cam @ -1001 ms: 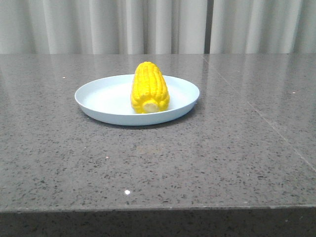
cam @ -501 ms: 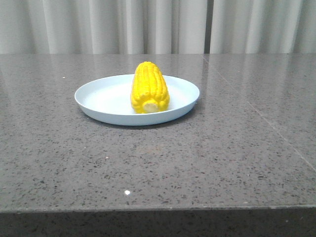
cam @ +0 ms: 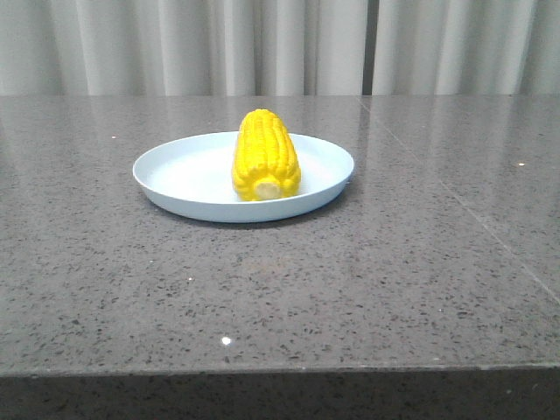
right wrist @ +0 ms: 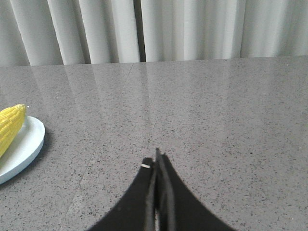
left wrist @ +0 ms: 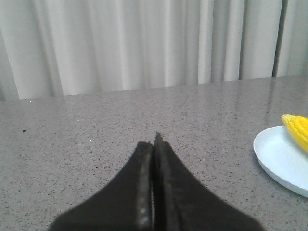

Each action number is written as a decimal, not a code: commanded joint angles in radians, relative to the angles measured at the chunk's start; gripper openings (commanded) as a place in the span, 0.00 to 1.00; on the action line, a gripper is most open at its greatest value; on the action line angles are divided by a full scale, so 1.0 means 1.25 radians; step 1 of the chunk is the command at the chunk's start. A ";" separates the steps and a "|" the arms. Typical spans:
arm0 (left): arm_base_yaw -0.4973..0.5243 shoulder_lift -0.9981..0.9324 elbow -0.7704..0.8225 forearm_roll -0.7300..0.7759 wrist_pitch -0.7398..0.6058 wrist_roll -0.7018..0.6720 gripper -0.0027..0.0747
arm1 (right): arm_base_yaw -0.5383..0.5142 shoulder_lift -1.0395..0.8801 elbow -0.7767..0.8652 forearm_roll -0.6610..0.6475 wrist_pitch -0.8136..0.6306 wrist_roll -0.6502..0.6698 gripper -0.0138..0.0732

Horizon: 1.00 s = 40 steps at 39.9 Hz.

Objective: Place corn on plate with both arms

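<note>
The yellow corn [cam: 265, 157] lies in the pale blue plate [cam: 175, 175] on the grey table, its pale stub end toward the camera. No gripper shows in the front view. In the left wrist view my left gripper [left wrist: 154, 139] is shut and empty, above bare table, with the plate's rim [left wrist: 269, 159] and the corn's tip [left wrist: 297, 126] off to one side. In the right wrist view my right gripper [right wrist: 156, 159] is shut and empty, away from the plate [right wrist: 24, 144] and the corn [right wrist: 10, 122].
The speckled grey stone table [cam: 350, 280] has its front edge near the bottom of the front view. A pale pleated curtain [cam: 280, 44] hangs behind the table's far edge.
</note>
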 commanded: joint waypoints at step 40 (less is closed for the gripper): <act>0.151 -0.115 0.298 -0.143 -0.251 -0.007 0.01 | -0.004 0.007 -0.019 -0.013 -0.068 -0.008 0.03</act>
